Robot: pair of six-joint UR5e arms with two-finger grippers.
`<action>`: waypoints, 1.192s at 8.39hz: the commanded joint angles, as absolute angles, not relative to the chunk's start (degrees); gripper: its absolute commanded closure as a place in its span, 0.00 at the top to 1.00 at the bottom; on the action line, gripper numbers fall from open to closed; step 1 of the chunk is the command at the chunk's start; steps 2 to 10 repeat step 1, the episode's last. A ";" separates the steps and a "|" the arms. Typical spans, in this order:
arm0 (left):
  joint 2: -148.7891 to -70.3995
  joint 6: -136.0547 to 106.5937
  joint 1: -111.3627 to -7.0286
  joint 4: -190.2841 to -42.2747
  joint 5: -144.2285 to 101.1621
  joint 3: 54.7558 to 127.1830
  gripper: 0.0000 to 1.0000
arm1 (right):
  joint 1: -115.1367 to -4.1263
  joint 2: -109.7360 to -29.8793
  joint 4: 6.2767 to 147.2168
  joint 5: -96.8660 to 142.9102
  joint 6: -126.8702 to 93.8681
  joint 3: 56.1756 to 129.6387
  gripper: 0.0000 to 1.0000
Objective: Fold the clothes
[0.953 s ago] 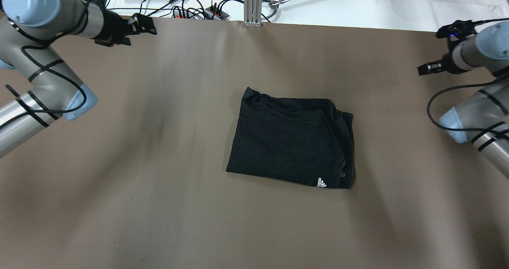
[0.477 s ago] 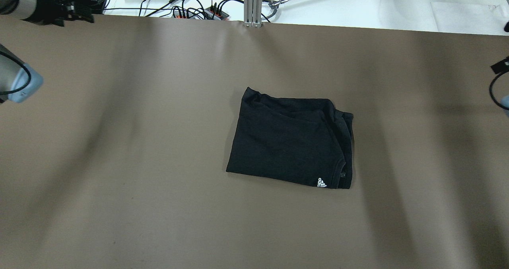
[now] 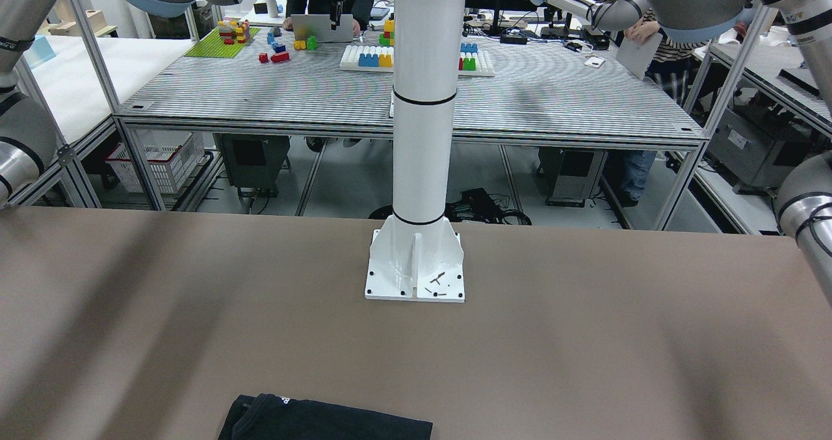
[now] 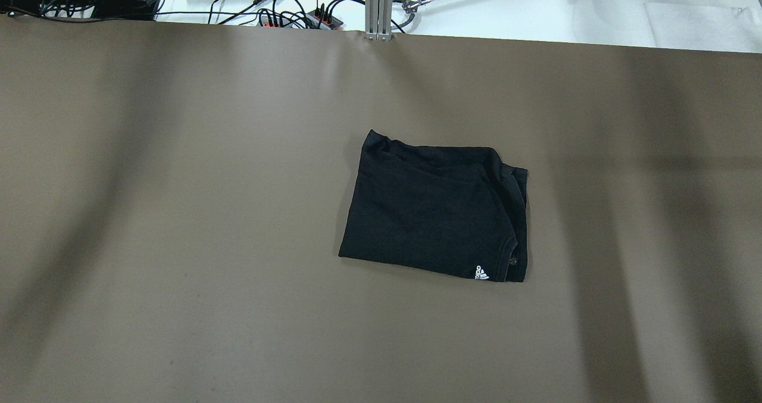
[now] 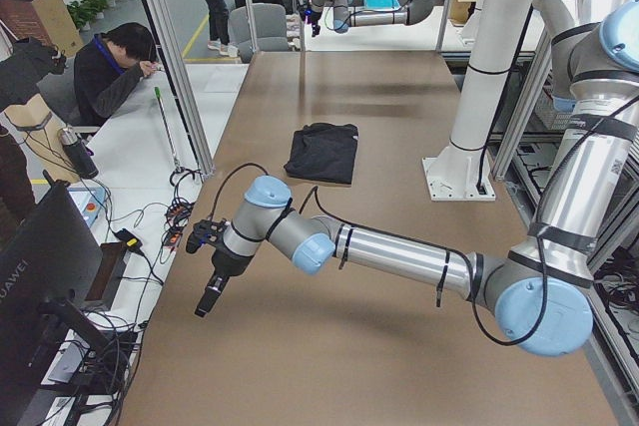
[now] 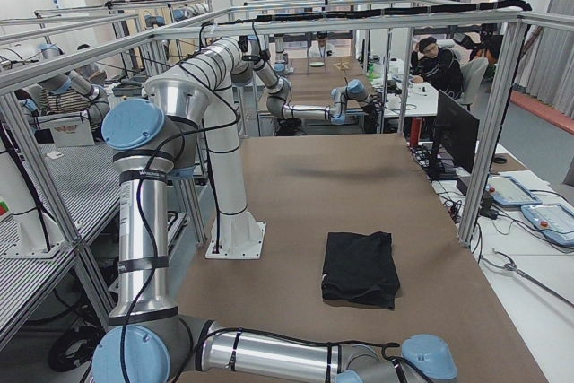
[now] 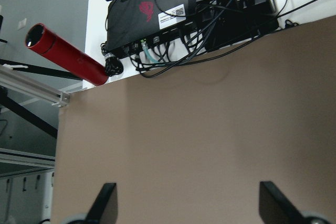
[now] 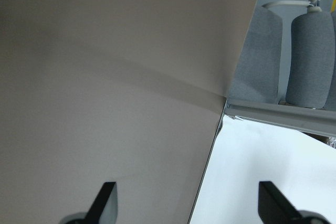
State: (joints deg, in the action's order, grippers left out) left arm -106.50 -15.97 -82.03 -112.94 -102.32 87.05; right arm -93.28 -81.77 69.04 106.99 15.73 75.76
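**Q:** Where does the garment lie, and how is it likely to handle?

**A:** It lies flat on the brown bench, a little right of the middle in the overhead view, as a compact, layered rectangle. The knit looks soft and light. It should drape and sag when lifted, it cannot break, and it probably grips the bench cover rather than sliding freely.

**Q:** Reading from left to right, where is the best hold?

**A:** The left edge is a smooth closed fold, so a pinch there should catch every layer at once. Towards the right the layers step apart. Loose hems and the neck opening show along that side, and the white logo sits at the near right corner. A pinch on that side risks lifting only the top layer, so the closed fold or its two corners seem the safer choice.

**Q:** What are the grippers doing?

**A:** The left gripper is spread wide and holds nothing. It hangs above a bench corner near a tangle of cables, well apart from the garment. The right gripper is likewise spread wide and empty. It hangs over the bench edge on its own side, also well apart from the garment.
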 commanded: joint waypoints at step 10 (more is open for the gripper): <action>-102.22 -12.04 -82.18 -112.15 -99.93 91.58 0.95 | -94.31 -83.41 68.56 107.05 15.74 76.20 0.94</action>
